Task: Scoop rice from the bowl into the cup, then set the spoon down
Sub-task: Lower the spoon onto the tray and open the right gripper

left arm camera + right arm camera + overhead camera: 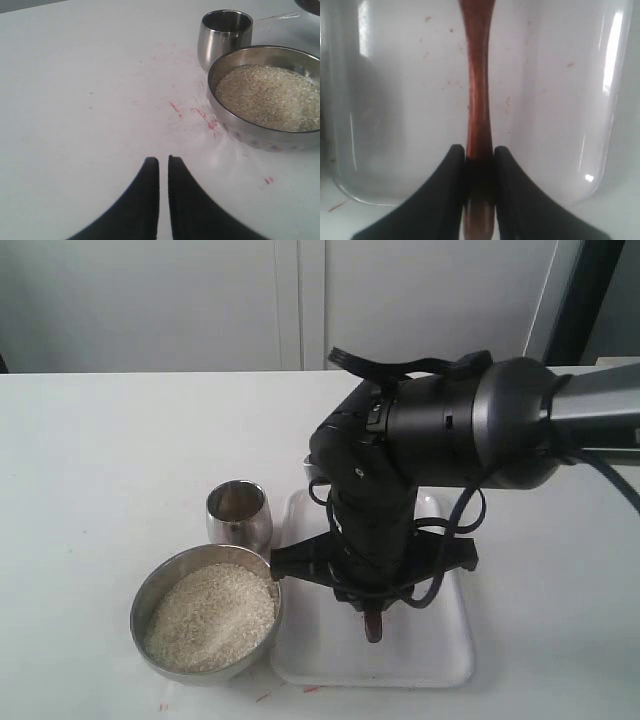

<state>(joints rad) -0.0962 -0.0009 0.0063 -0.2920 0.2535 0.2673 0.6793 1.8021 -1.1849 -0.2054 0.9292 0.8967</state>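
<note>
Exterior: shows rice (210, 615) heaped in the bowl (136, 612) on the counter (100, 470), cup (239, 517) just behind it, white tray (440, 650) beside both, arm (440, 430) bent down over the tray, only the dark end of the spoon (373, 625) poking out beneath.

Left wrist: shows left claw (163, 162) pinched nearly together, empty, over the counter near bowl and cup.

Right wrist: shows right claw (480, 155) clenched on the slim handle of the spoon, above the tray.
</note>
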